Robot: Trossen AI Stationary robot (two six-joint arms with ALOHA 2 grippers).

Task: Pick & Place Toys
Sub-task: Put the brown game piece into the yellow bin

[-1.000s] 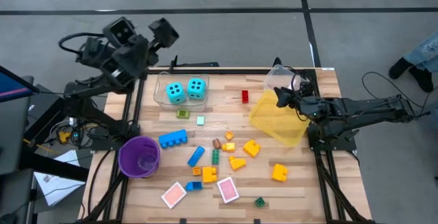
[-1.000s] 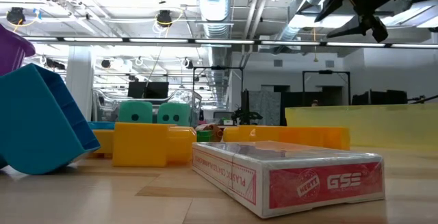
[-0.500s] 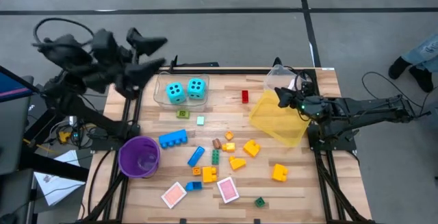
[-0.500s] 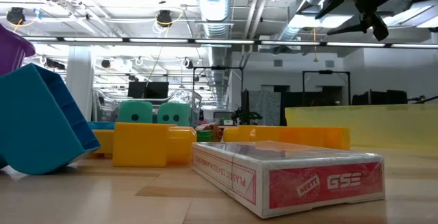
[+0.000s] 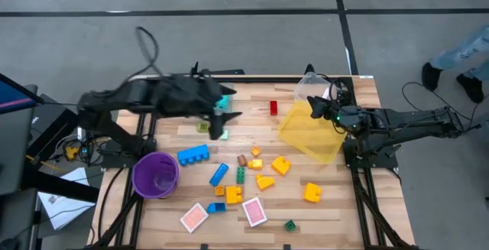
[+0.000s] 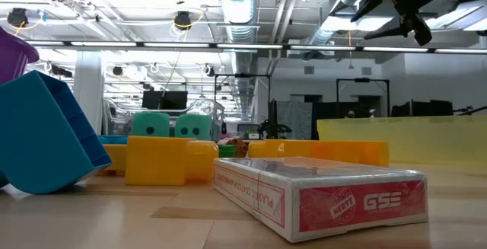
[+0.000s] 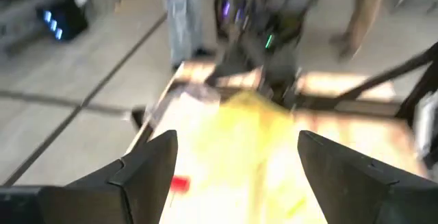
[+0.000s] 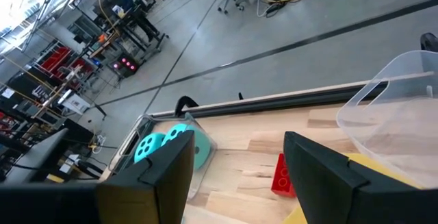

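The left gripper (image 5: 228,105) reaches in from nine o'clock over the far-left part of the wooden table (image 5: 359,204), its arm blurred, covering the spot where the clear container sits; its jaws stand apart with nothing between them, as the left wrist view shows. The right gripper (image 5: 315,105) hangs at three o'clock above the far edge of the yellow plastic bin (image 5: 309,131), jaws partly apart and holding nothing. From the right wrist view the two cyan dice (image 8: 161,142) lie inside a clear container (image 8: 198,157) toward eleven o'clock of the table, with a red brick (image 5: 273,108) between that container and the bin. Around the table's centre lie the toys: a blue brick (image 5: 193,154) at nine o'clock, a slimmer blue brick (image 5: 218,174) just below it, a green brick (image 5: 241,175), and yellow bricks (image 5: 280,165) nearer three o'clock, one more yellow brick (image 5: 312,193) toward four o'clock. Two pink cards (image 5: 254,211) lie at six o'clock, with a small dark green brick (image 5: 289,225) beside them. The purple cup (image 5: 156,175) stands at eight o'clock, at the table's edge. At two o'clock, beyond the table, a person's legs (image 5: 454,59) show on the floor.
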